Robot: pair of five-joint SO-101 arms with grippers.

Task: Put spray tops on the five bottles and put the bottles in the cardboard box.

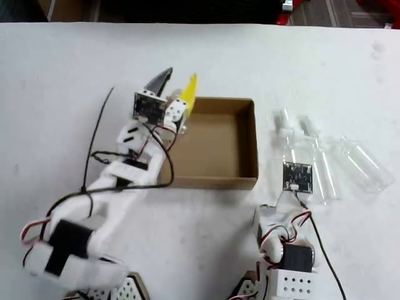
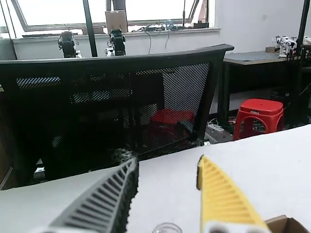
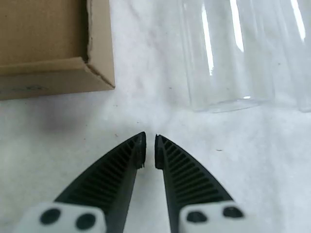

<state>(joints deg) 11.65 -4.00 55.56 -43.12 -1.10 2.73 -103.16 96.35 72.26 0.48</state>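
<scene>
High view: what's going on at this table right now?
It is a bottle-packing job. The left end effector is at the far left corner of the cardboard box, with its fingers apart. The right end effector is low over the table, between the box's near right corner and the bottles. Its fingers are nearly together and hold nothing. The clear bottles lie on their sides to the right of the box, outside it.
</scene>
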